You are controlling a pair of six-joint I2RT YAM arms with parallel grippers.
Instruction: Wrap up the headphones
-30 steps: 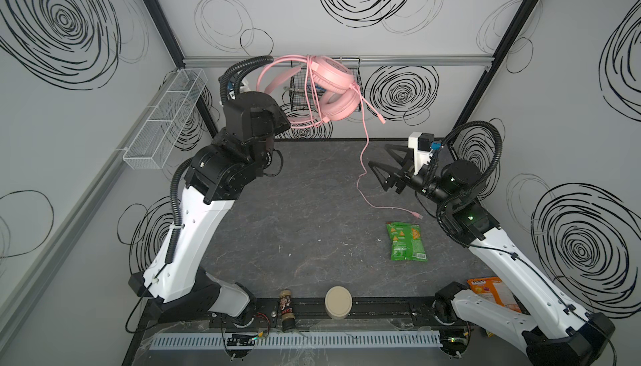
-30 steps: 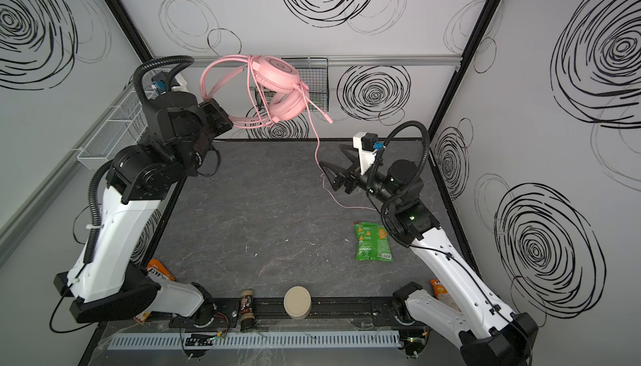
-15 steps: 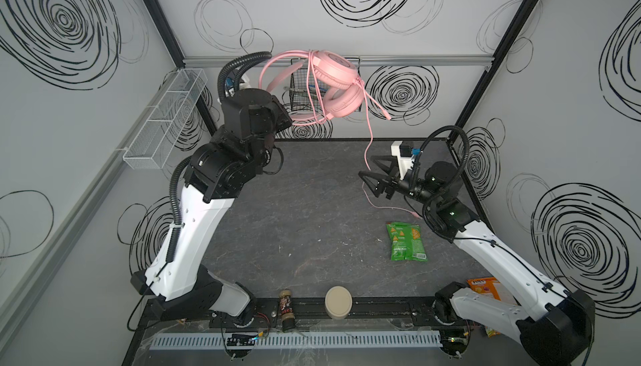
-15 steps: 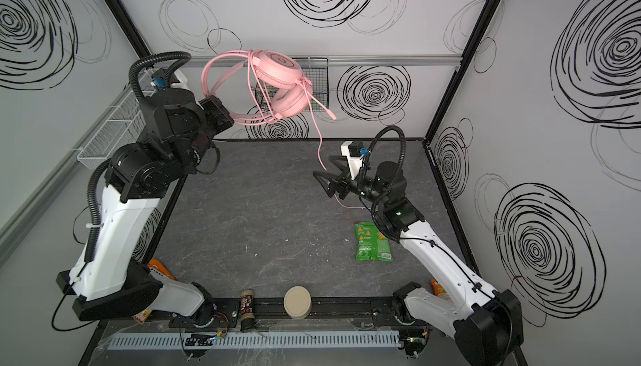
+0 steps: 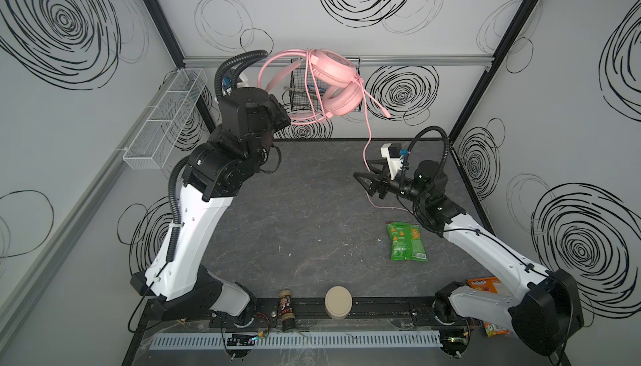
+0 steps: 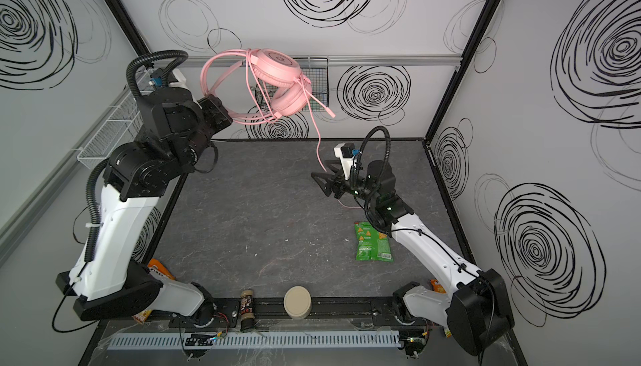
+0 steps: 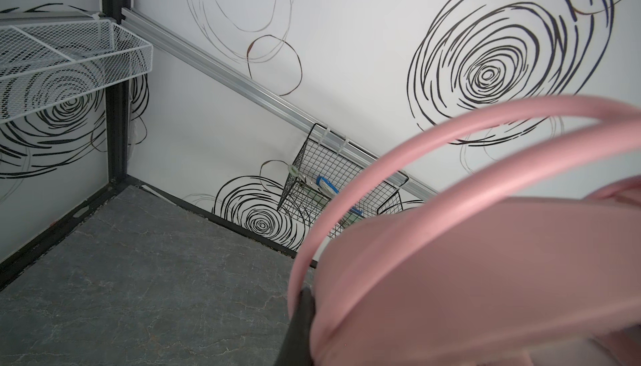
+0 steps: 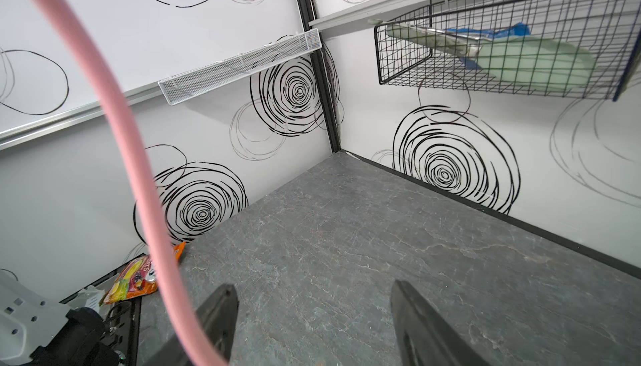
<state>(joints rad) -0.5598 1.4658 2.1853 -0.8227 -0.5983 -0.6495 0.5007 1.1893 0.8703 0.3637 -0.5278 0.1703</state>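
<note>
Left pincer first: in both top views it is clamped on the double-band headband of the pale pink over-ear headphones. It holds them high over the far end of the dark grey marbled tabletop, in front of the black wire basket on the back wall. I judge they are held aloft so the long thin pink cable hangs free for winding; several turns already cross the earcups. The loose length drops to the right pincer, whose jaws stand apart beside it. Its tail trails on the tabletop (a green snack bag lies near, clear of it).

From the left wrist, a dark fingertip presses against the pink band, which fills that side of the picture. The grip looks firm to me.

From the right wrist, both black fingers show, with a wide gap and bare tabletop between them. The cable runs down across the outer edge of one finger, not between the two, so nothing is held. Whether it touches that finger I cannot tell. I reckon the jaws must get round it before closing.
</note>
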